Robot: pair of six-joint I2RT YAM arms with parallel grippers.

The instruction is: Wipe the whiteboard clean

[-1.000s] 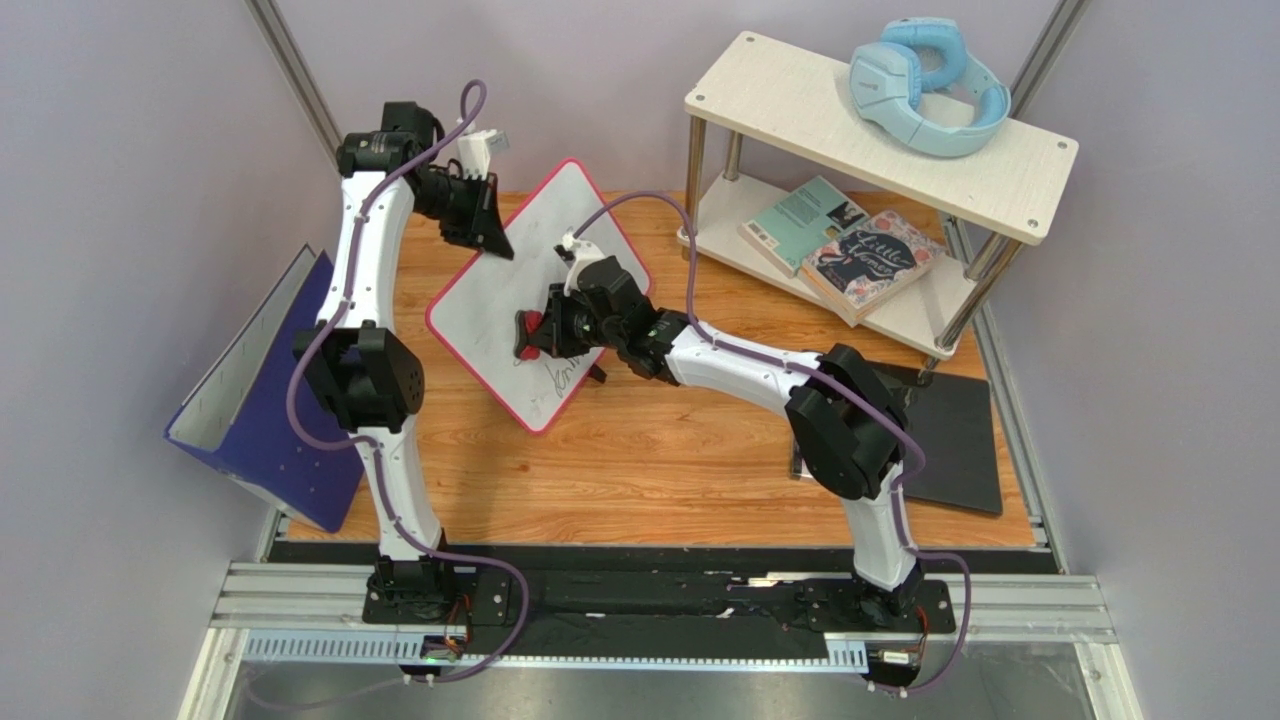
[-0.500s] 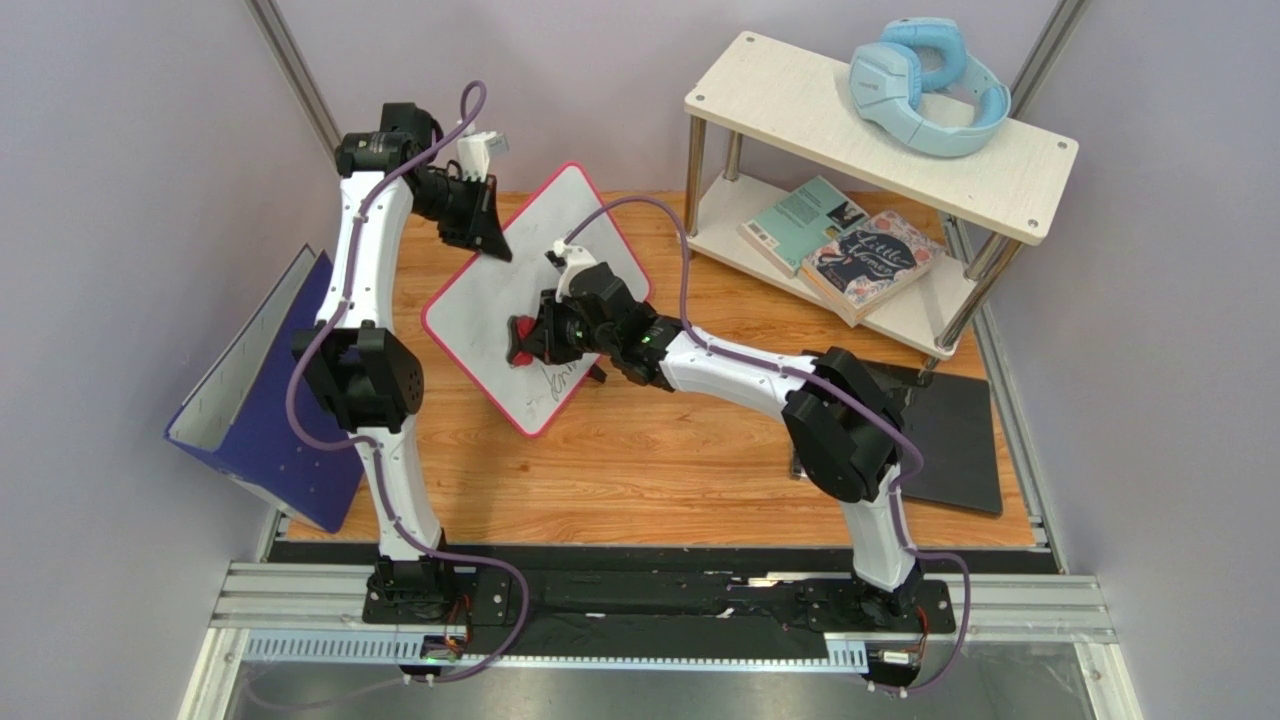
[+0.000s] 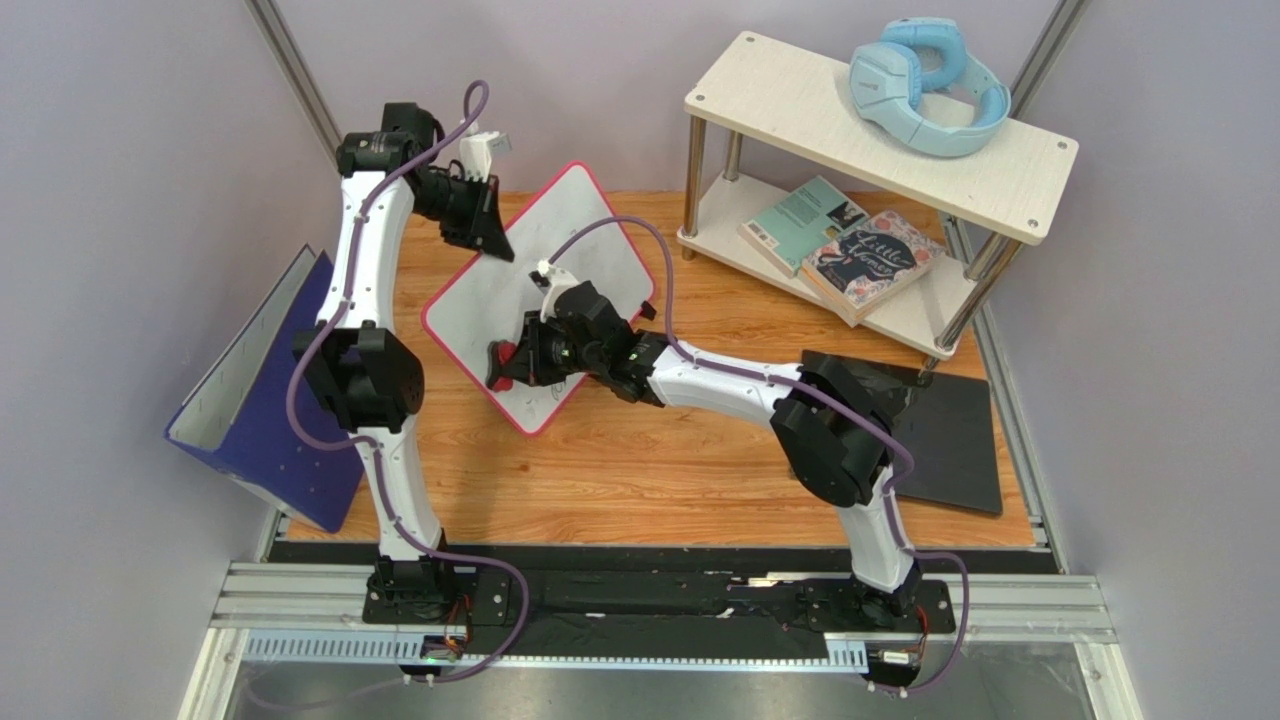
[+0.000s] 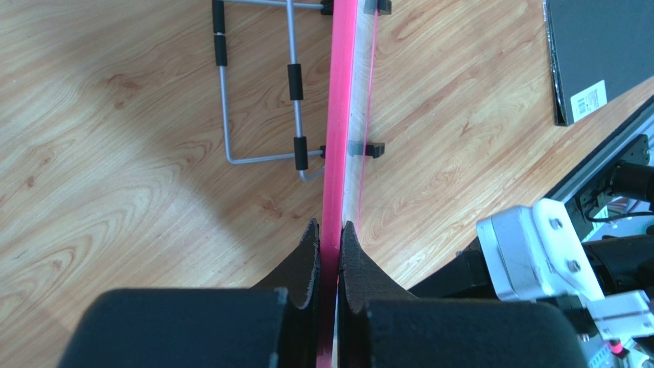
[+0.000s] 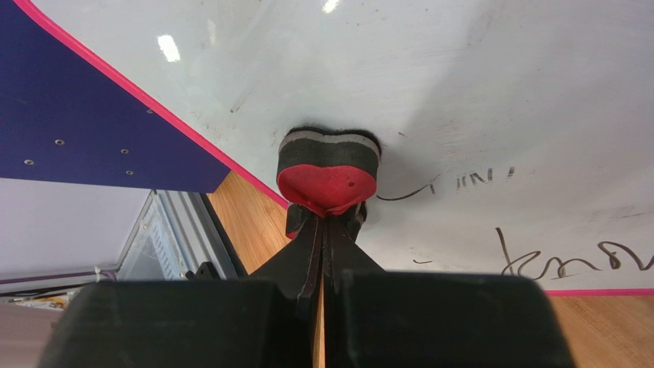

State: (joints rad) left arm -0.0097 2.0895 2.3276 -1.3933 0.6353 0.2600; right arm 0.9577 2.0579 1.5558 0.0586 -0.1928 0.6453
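Observation:
The whiteboard (image 3: 519,278), white with a red-pink border, stands tilted on the wooden table. My left gripper (image 3: 475,215) is shut on its upper left edge; the left wrist view shows the pink edge (image 4: 338,138) clamped between the pads. My right gripper (image 3: 529,357) is shut on a red and black eraser (image 3: 505,363) that presses on the board's lower left part. In the right wrist view the eraser (image 5: 328,170) sits flat on the white surface (image 5: 476,92), with black pen marks (image 5: 568,264) to its right.
A blue-purple folder (image 3: 263,405) leans at the left table edge. A white two-tier shelf (image 3: 781,83) at the back right holds blue headphones (image 3: 924,83) and books (image 3: 849,248). A black mat (image 3: 947,443) lies at the right.
My right gripper has slid the eraser down and to the left across the board, toward its lower left edge. The left gripper and the board have stayed put.

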